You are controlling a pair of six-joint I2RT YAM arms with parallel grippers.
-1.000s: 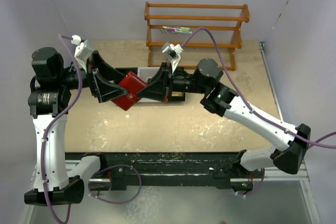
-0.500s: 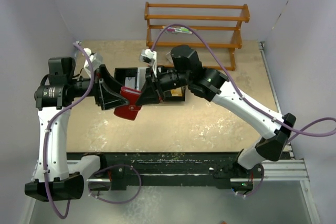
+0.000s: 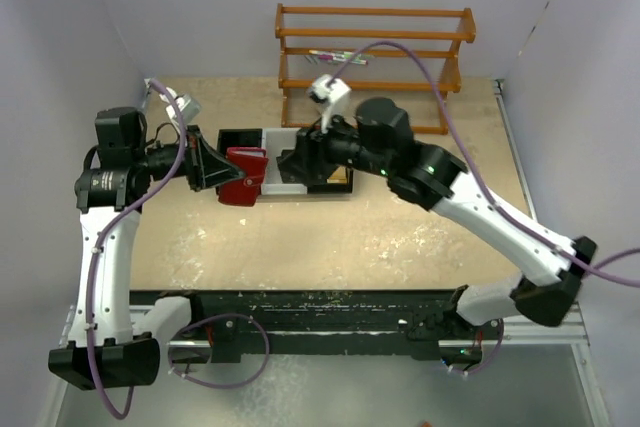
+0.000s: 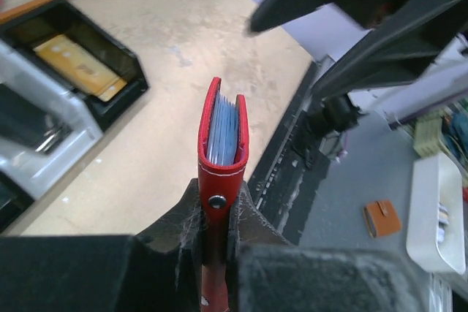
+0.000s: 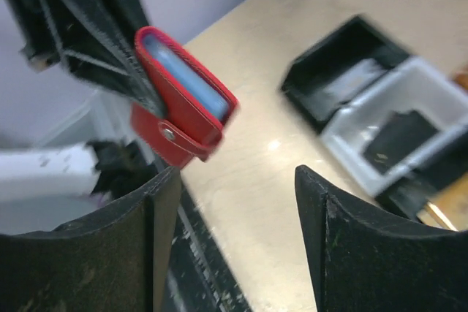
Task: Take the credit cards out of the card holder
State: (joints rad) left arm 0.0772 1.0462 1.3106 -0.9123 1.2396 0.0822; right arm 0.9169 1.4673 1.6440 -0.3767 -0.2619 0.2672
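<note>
The card holder (image 4: 221, 153) is a red snap-tab wallet, folded shut and held edge-on off the table. My left gripper (image 4: 217, 210) is shut on its lower end, one finger on each face. Blue-grey edges of the credit cards (image 4: 224, 131) show inside its open top. In the top view the card holder (image 3: 245, 175) juts right from my left gripper (image 3: 226, 169). My right gripper (image 3: 285, 163) hovers just to its right, open and apart from it. In the right wrist view the card holder (image 5: 186, 118) hangs above the open right gripper (image 5: 235, 173), with the credit cards (image 5: 184, 72) showing along its edge.
A black-and-white three-compartment tray (image 3: 281, 136) lies behind both grippers, with a gold-yellow block (image 4: 79, 69) in one black compartment and a dark block (image 5: 398, 137) in the white one. A wooden rack (image 3: 372, 52) stands at the back wall. The table's near edge has a black rail (image 3: 330, 307).
My left gripper has closed on the card holder. My right gripper has let go of it, opened and drawn back to the right. The card holder moved down with the left arm.
</note>
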